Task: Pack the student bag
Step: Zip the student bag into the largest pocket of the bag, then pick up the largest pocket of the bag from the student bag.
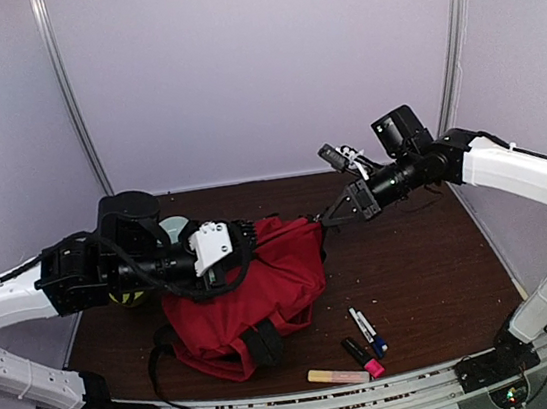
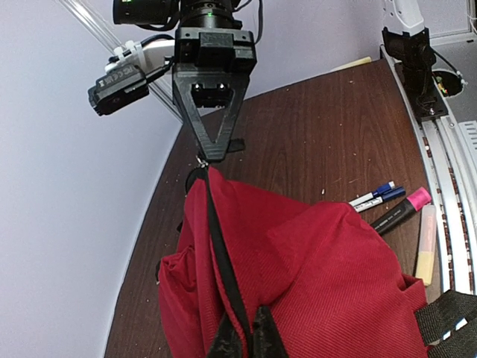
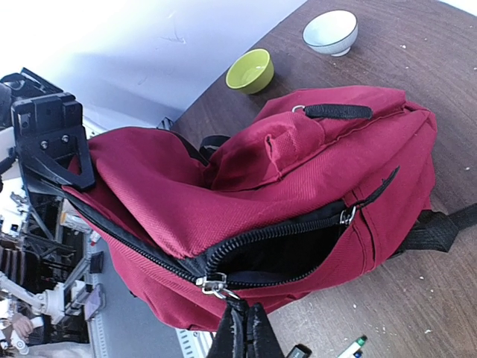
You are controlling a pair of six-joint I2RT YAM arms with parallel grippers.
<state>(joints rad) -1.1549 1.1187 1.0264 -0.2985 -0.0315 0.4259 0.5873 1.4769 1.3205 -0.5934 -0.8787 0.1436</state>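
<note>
Top external view: the student bag (image 1: 265,291) sits left of centre. The left gripper (image 1: 250,238) clamps its edge and the right gripper (image 1: 330,216) pinches the zip pull (image 3: 214,286). The zip is partly open; the markers (image 1: 364,331) and highlighter (image 1: 337,376) lie unpacked at the near edge.

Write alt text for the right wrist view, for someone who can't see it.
A red student bag lies on a dark table, partly unzipped; the right gripper pinches the zipper pull, and the left gripper holds its far end.

White-shelled arms (image 1: 526,171), bulky black joints (image 1: 126,219); right gripper (image 2: 214,153) black, triangular
</note>
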